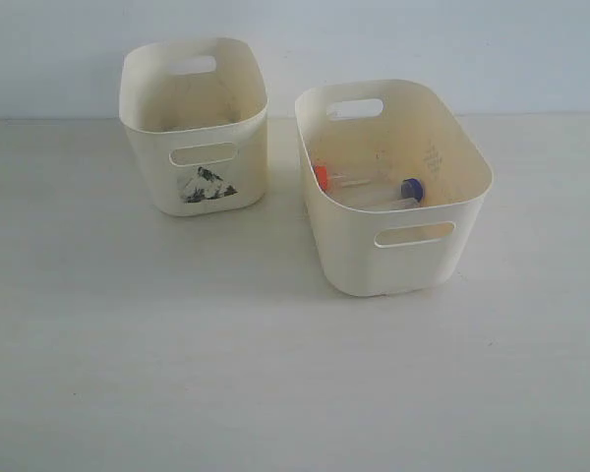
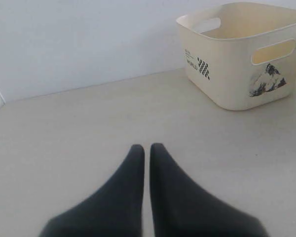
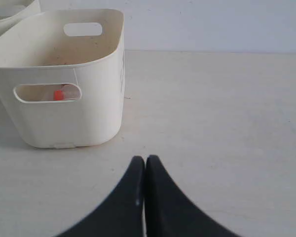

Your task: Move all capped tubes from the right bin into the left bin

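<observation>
The wide plain right bin (image 1: 428,265) stands right of centre on the table. Inside it lie clear capped tubes: one with an orange-red cap (image 1: 321,175) and one with a blue cap (image 1: 411,189). The smaller left bin (image 1: 157,187) with the black mountain picture (image 1: 206,185) stands behind and to its left; its inside shows a little of something clear and pale, low down. Neither gripper appears in the exterior view. In the left wrist view my left gripper (image 2: 147,147) is shut and empty, over bare table, short of the left bin (image 2: 227,74). My right gripper (image 3: 145,159) is shut and empty, near the right bin (image 3: 64,123), where an orange-red cap (image 3: 58,95) shows through the handle slot.
A pale wall rises behind the table. Bare table surface lies in front of both bins and to either side. A narrow gap separates the two bins.
</observation>
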